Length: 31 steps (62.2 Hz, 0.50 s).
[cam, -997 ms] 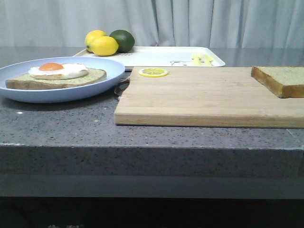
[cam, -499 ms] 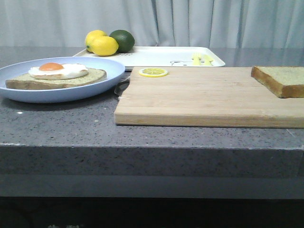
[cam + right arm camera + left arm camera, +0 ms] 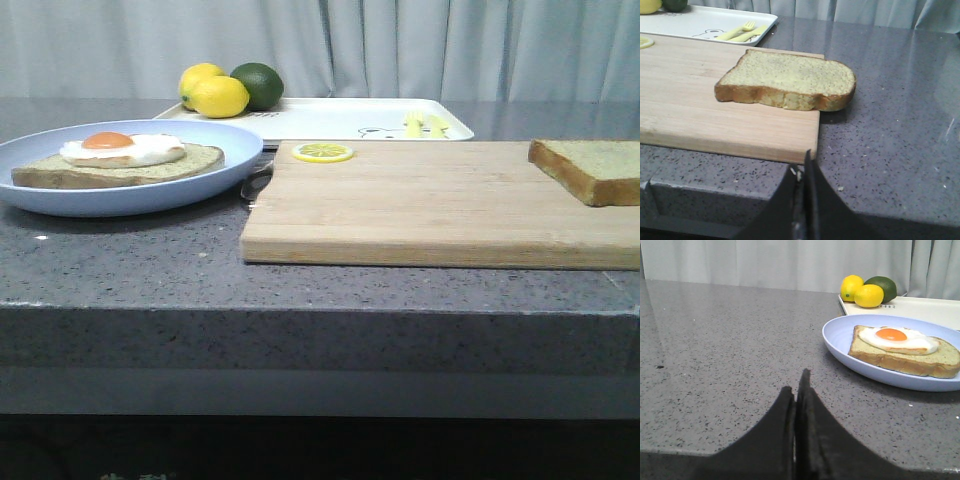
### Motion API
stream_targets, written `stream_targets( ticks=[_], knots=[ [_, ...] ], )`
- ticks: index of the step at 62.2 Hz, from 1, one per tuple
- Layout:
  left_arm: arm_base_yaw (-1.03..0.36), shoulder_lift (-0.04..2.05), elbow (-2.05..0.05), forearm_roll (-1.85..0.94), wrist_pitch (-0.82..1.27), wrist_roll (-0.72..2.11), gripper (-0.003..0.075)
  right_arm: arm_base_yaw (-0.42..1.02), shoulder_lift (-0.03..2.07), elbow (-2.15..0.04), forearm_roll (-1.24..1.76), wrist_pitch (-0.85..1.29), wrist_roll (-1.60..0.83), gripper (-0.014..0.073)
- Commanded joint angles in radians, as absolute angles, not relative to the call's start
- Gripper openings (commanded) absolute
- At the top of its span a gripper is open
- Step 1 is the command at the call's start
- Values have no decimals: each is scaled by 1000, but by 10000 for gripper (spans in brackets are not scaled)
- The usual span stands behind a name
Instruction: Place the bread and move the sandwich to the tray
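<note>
The plain bread [image 3: 592, 168] lies on the right end of the wooden cutting board [image 3: 430, 205]; it also shows in the right wrist view [image 3: 790, 82]. The sandwich slice with a fried egg [image 3: 120, 158] sits on the pale-blue plate [image 3: 200, 190] at the left, and shows in the left wrist view [image 3: 902, 347]. The white tray [image 3: 340, 118] lies behind the board. My left gripper [image 3: 797, 390] is shut and empty, short of the plate. My right gripper [image 3: 802, 170] is shut and empty at the counter's front edge, short of the bread. Neither gripper shows in the front view.
Two lemons [image 3: 215, 92] and a lime [image 3: 258, 84] sit at the tray's left end. Yellow toy cutlery [image 3: 425, 124] lies on the tray's right part. A lemon slice [image 3: 322, 152] lies on the board's back left corner. A grey curtain hangs behind the grey stone counter [image 3: 120, 260].
</note>
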<state>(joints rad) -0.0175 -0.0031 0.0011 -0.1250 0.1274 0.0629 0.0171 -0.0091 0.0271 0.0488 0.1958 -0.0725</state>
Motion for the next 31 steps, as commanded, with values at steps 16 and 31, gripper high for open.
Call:
stream_targets(
  ticks=[16,31],
  knots=[
    [-16,-24,-18,-190,-178,54,-18,14,-32,-55,52,45,-75,-109],
    [-16,96,-256,-182,-44,54,-18,14,69,-316,52,210,-75,-109]
  ],
)
